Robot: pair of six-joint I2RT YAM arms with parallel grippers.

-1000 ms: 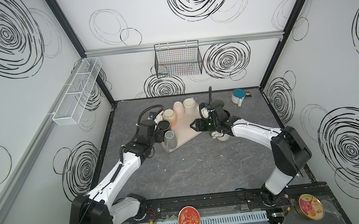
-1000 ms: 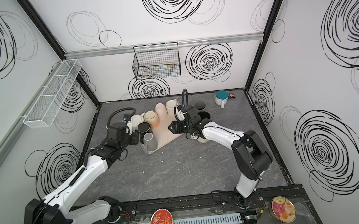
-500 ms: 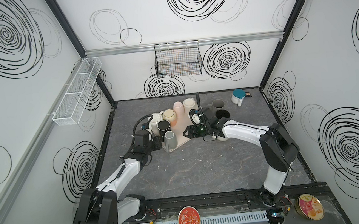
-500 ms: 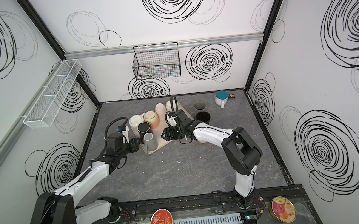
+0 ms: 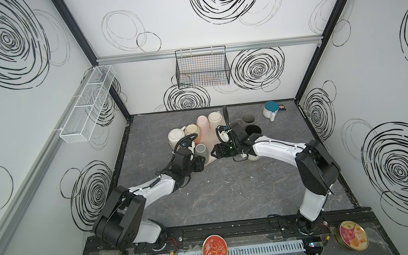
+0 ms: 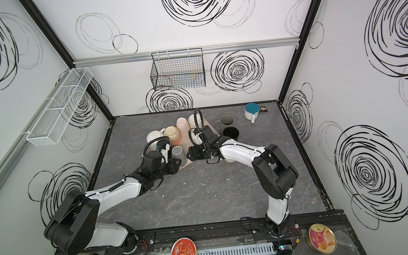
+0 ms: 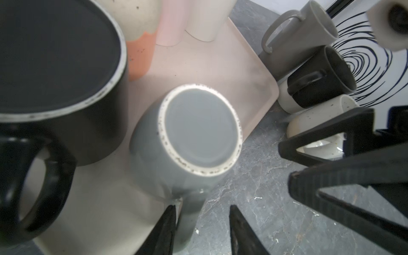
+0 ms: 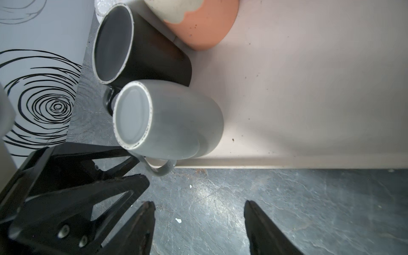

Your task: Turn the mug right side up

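Observation:
A grey mug [image 5: 201, 150] [image 6: 178, 152] stands upside down on the front corner of the pale pink tray [image 5: 210, 140], base up [image 7: 198, 130] [image 8: 165, 119]. Its handle [image 7: 187, 220] [image 8: 163, 170] sticks out over the tray's edge. My left gripper [image 5: 199, 163] [image 6: 175, 165] [image 7: 202, 207] is open, with the handle between its fingers; one finger lies against the handle and the other stands apart. My right gripper [image 5: 214, 154] [image 6: 190, 156] [image 8: 199, 207] is open and empty over bare table, just right of the mug.
More upturned cups crowd the tray [image 7: 209, 66]: a black mug [image 7: 55, 55] [image 8: 132, 48] touching the grey one, an orange-and-cream mug [image 5: 193, 130], a pink cup [image 5: 202, 123]. Upright grey [image 5: 248, 120] and black [image 5: 253, 129] mugs stand right of the tray, and a teal-lined mug [image 5: 271, 108] at the back right.
My left gripper has swung right to the front of the grey mug and narrowed its jaws round the handle. My right gripper has shifted left towards the tray corner and opened a little.

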